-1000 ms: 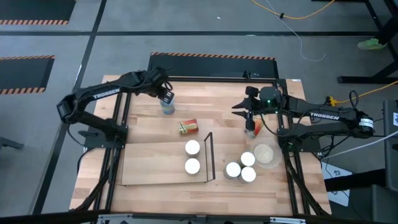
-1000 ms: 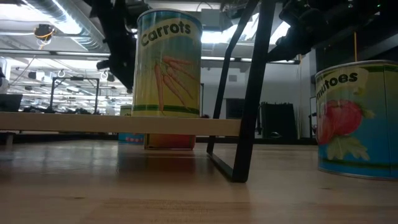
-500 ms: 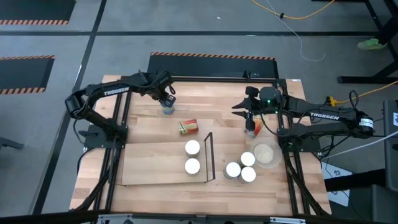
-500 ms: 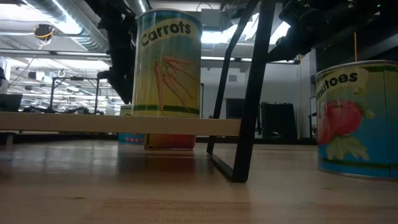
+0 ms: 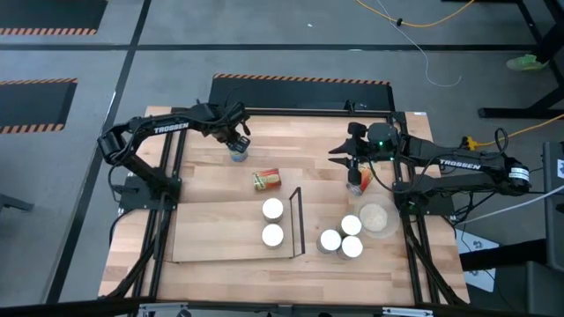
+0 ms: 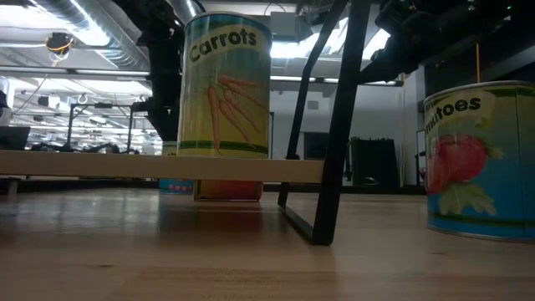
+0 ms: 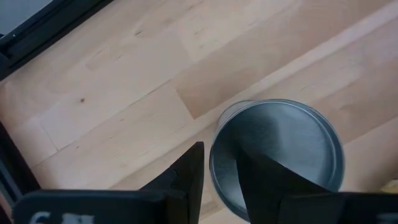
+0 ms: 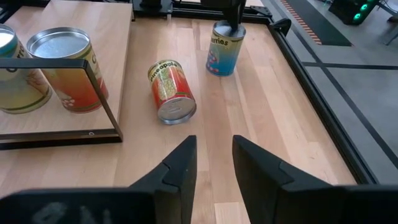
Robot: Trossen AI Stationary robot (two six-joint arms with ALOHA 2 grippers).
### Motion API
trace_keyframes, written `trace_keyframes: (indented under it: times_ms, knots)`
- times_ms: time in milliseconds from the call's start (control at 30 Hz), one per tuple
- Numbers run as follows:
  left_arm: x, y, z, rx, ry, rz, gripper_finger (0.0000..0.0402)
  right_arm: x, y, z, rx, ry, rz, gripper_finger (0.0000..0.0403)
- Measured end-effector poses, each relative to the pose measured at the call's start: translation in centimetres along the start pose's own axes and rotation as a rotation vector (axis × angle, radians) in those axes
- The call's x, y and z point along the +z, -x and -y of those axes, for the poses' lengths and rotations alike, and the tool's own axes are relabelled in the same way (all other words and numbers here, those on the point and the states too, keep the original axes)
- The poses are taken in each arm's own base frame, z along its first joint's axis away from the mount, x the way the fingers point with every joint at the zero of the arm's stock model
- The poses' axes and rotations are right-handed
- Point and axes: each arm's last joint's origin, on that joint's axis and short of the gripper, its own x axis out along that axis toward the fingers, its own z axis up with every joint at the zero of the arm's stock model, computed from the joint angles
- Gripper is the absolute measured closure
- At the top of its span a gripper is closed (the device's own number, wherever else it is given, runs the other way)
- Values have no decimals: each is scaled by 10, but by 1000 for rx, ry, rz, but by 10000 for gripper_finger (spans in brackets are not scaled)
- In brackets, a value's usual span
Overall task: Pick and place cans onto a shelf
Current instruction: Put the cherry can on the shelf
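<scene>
A blue-labelled can (image 5: 238,156) (image 8: 224,45) stands upright on its base at the far left of the table, and its silvery top (image 7: 286,149) shows in the left wrist view. My left gripper (image 5: 235,143) (image 7: 219,177) points down over that top near one edge, fingers apart. My right gripper (image 5: 344,161) (image 8: 214,163) hovers open at the far right with nothing between its fingers. A red can (image 5: 266,180) (image 8: 171,93) lies on its side mid-table. Two cans (image 5: 272,209) (image 5: 272,235) stand on the shelf (image 5: 220,231). My left gripper comes at the blue-labelled can from above, pointing steeply down. One finger (image 7: 186,177) stands just outside the can's rim (image 7: 214,155) and the other (image 7: 267,183) over its top. Whether either finger touches the can, I cannot tell.
Three cans (image 5: 342,238) cluster at the near right beside a beige dish (image 5: 376,217). Another can (image 5: 357,183) is partly hidden under my right arm. The shelf's black frame (image 5: 297,220) (image 6: 334,125) stands upright at its right end. Bare wood lies between the blue-labelled can and the shelf.
My left gripper has come down toward the blue-labelled can, its arm leaning forward over the table. The can has stayed where it was.
</scene>
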Motion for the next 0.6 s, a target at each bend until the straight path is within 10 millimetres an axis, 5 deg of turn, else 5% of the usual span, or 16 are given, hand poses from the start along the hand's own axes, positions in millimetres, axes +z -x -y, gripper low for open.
trace_keyframes:
  times_ms: [333, 600]
  knots:
    - [0, 0, 0, 6, -31, -3, 393, 0, 0, 0, 0, 0, 0, 295]
    - [0, 0, 0, 6, -53, -3, 399, 0, 0, 0, 0, 0, 0, 295]
